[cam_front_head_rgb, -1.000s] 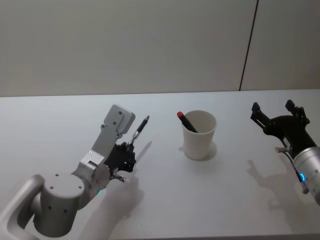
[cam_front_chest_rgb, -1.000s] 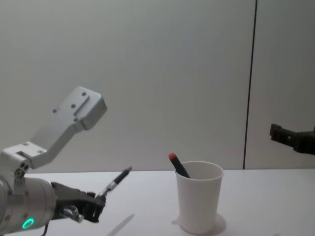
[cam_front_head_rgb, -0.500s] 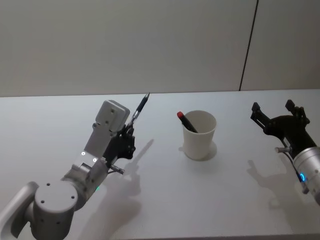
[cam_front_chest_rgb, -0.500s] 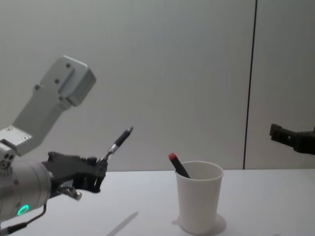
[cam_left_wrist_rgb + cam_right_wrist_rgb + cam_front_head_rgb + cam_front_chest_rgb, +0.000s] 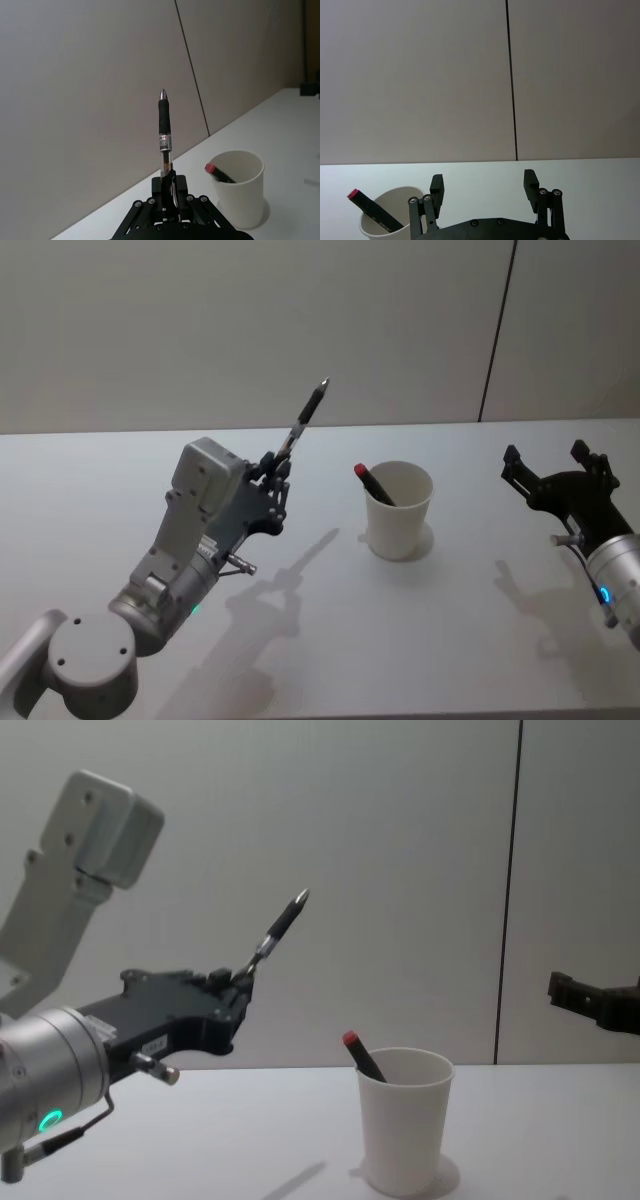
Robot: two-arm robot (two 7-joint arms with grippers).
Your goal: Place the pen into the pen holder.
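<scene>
Now, left gripper [image 5: 277,464]: pen [image 5: 303,423] being pinched, tip-up.
Right gripper [image 5: 546,453]: being held spread, empty.
Left wrist view: pen's label [image 5: 165,141] being shown.

One pen [image 5: 303,420]: slim, with silver tip, black grip and clear barrel bearing a printed band. It is clamped at its lower end by the left gripper [image 5: 274,468] and held in the air, tilted, tip raised and slanted toward the cup [image 5: 400,530], to whose left it is kept, apart and above rim height. One cup: plain white paper, rolled rim, tapered to the base, stood upright on the table [image 5: 450,630]; a dark, red-capped marker [image 5: 374,483] is leant inside against the left rim.
</scene>
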